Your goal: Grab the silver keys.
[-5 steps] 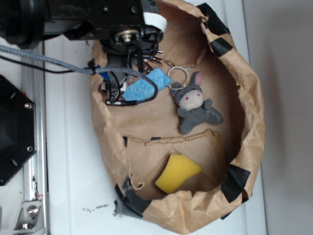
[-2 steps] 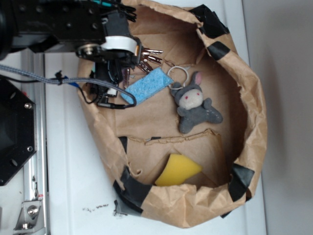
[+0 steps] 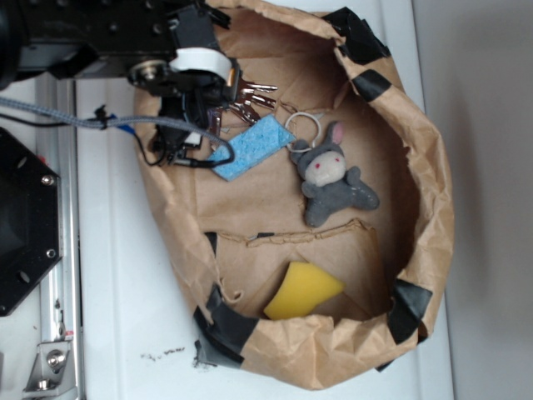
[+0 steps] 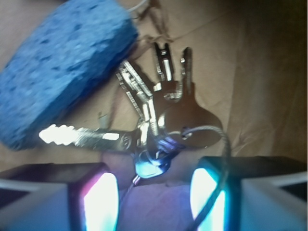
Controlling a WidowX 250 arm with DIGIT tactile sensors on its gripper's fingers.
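The silver keys (image 4: 166,113) lie fanned on the brown paper, their heads and thin wire ring nearest me. In the wrist view my gripper (image 4: 154,199) is open, its lit fingers (image 4: 102,202) standing either side of the key heads; the wire ring loops past the right finger. From the exterior view the keys (image 3: 252,94) poke out to the right of the gripper (image 3: 215,104), at the top left inside the paper bag. The key heads are hidden under the arm there.
A light blue sponge (image 3: 250,146) lies just below the keys, touching them. A grey plush bunny (image 3: 331,175) with a white ring sits to the right, a yellow sponge (image 3: 301,290) lower down. The crumpled paper bag wall (image 3: 429,192) rings everything. A black cable (image 3: 179,158) hangs from the arm.
The arm has shifted left toward the bag's left wall and settled by the keys. The bag's left side has changed shape. The cable now drapes at the sponge's end.
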